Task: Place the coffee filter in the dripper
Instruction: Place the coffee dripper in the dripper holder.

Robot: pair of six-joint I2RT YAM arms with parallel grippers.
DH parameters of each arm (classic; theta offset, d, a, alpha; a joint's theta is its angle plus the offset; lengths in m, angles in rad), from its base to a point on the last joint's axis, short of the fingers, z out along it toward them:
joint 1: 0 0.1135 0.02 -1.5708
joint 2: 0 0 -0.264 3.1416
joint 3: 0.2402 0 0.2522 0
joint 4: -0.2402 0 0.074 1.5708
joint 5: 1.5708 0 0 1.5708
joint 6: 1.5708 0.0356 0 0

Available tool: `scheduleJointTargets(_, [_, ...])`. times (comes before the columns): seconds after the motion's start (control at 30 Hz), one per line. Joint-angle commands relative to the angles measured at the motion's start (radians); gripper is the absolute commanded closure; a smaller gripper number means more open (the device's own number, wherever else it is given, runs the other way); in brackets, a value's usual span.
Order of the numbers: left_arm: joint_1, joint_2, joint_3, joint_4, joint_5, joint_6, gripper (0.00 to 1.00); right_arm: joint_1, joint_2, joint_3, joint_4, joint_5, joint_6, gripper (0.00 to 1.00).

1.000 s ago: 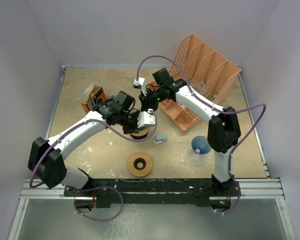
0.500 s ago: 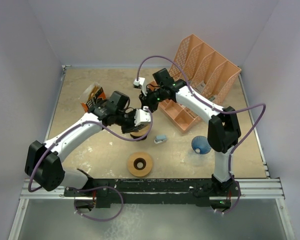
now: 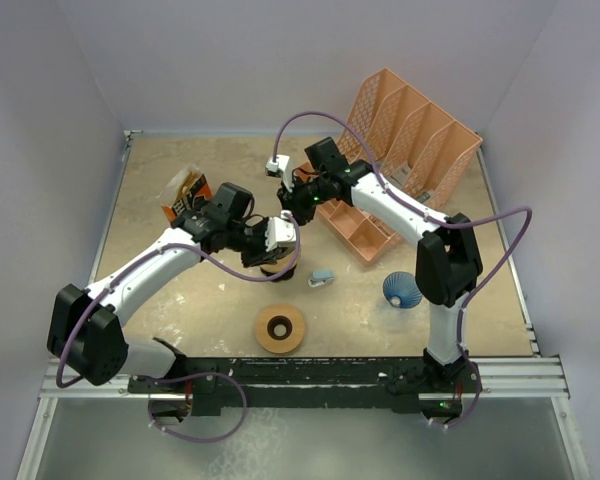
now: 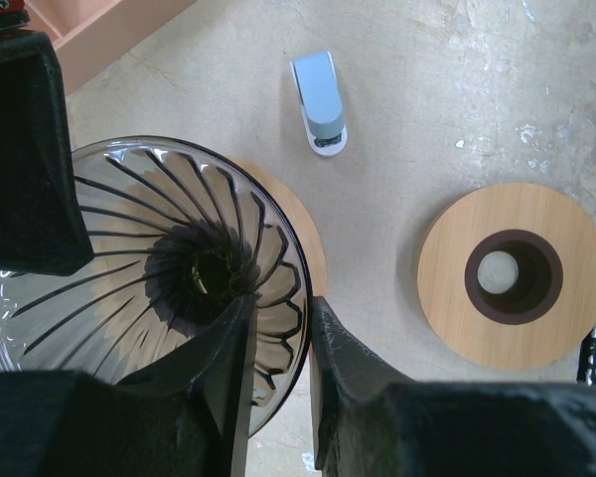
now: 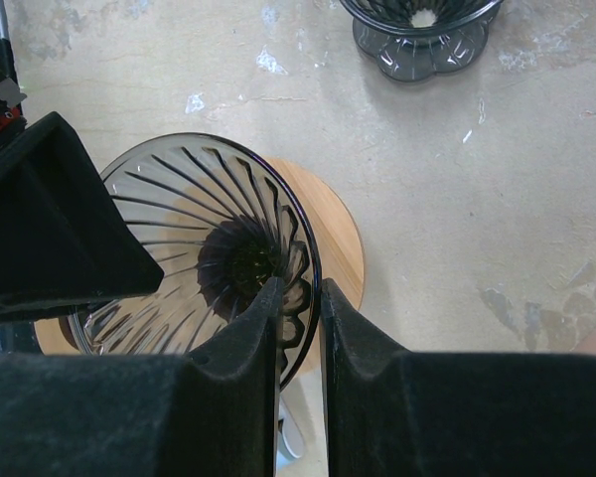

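a tan, scuffed table (image 3: 180,290) is boxed in by pale lavender walls (image 3: 70,90). a pink file rack (image 3: 410,130) stands at the back right, with a low pink tray (image 3: 355,230) in front of it. at the back left lies an orange-and-black packet (image 3: 185,195), too small to read.

both arms reach in to the middle of the table and meet over the smoky, ribbed glass dripper (image 4: 129,219). the left gripper (image 4: 280,303) pinches the dripper's rim, one finger inside the cone and one outside. the right gripper (image 5: 298,288) clamps the rim the same way, at another spot. in each wrist view a black block from the other arm covers the far side of the glass.

the dripper sits over a wooden disc (image 4: 298,238), though i cannot tell whether it touches it. just beside them lies a small blue-grey stapler (image 4: 320,104). nearer the arm bases is a wooden ring (image 4: 517,273) with a dark hole, apart from the dripper. a blue cone (image 3: 402,290) stands near the right arm, and a second glass cone (image 5: 422,35) shows at the top edge of the right wrist view.
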Motion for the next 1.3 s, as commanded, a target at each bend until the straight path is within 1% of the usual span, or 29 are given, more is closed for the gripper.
scheduleJointTargets(0.0, [0.045,0.001,-0.038,-0.042,-0.029,-0.056,0.81,-0.001,-0.055,-0.020,-0.058,0.021,-0.024,0.83])
scheduleJointTargets(0.63, [0.083,0.050,-0.070,-0.079,-0.008,-0.052,0.82,0.005,-0.059,-0.065,-0.020,0.125,0.000,0.88])
scheduleJointTargets(1.27, [0.091,0.107,-0.095,-0.131,-0.031,0.005,0.82,0.031,-0.079,-0.145,0.024,0.204,0.000,0.89])
